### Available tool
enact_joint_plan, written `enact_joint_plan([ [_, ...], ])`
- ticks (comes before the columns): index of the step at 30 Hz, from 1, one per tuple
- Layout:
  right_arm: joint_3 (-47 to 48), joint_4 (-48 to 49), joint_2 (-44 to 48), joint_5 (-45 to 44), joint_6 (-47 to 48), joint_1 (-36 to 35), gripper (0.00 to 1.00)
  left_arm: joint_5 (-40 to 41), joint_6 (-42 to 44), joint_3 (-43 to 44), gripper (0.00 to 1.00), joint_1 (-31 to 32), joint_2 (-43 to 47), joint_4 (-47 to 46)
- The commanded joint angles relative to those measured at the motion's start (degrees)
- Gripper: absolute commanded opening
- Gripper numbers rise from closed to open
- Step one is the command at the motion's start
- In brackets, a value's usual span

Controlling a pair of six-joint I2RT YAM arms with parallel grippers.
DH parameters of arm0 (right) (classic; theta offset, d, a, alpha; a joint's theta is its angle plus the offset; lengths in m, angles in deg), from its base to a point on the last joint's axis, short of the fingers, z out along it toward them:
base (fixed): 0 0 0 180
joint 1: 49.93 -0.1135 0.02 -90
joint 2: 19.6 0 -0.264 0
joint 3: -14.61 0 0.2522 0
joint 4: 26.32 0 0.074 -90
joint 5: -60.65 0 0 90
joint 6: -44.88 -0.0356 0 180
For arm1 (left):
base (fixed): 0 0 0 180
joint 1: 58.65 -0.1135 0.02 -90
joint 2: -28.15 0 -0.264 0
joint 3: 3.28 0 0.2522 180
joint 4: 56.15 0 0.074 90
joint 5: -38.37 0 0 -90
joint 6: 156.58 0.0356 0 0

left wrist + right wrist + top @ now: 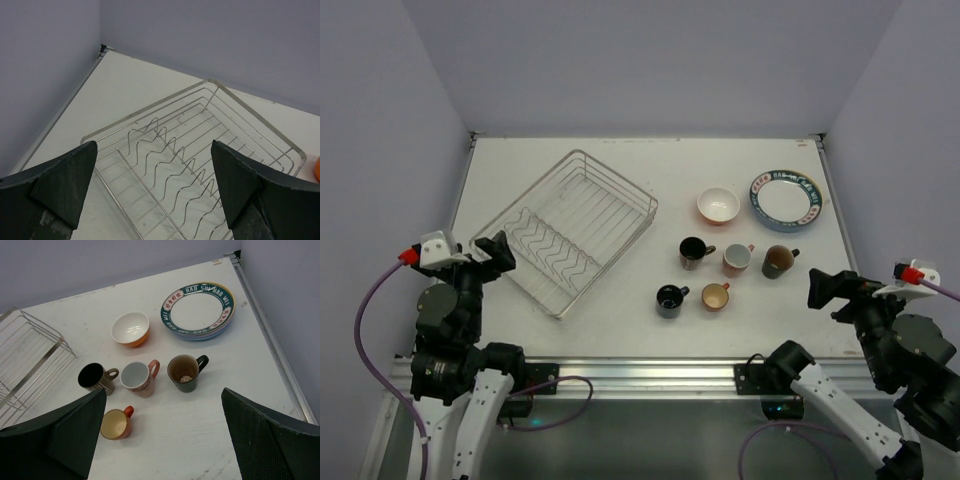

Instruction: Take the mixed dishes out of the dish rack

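Note:
The silver wire dish rack stands empty at the table's left; it also shows in the left wrist view and the right wrist view. To its right stand the orange bowl and the stacked plates, pattern-rimmed one on top. Below them are the brown mug, pink mug, black mug, blue-lined mug and orange mug. My left gripper is open and empty at the rack's near-left corner. My right gripper is open and empty, right of the mugs.
Lavender walls close in the table at the back and both sides. A metal rail runs along the near edge. Bare tabletop lies between the rack and the mugs.

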Motion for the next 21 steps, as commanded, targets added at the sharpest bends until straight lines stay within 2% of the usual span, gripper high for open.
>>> enact_joint_plan([
  [1,-1.0,0.8,-0.2,0.6,0.9,0.1,0.99,-1.7,1.5,-1.1,1.00,0.6,0.5,-2.3],
  [7,-1.1,1.1,0.8,1.1,1.0,0.1,0.99,-4.9,2.7,-2.8,1.00,0.6,1.0,-4.0],
  [21,-1.8,1.9,2.3,1.5,1.8,0.1,0.99,-4.0,2.7,-3.6,1.00,0.9,1.5,-4.6],
])
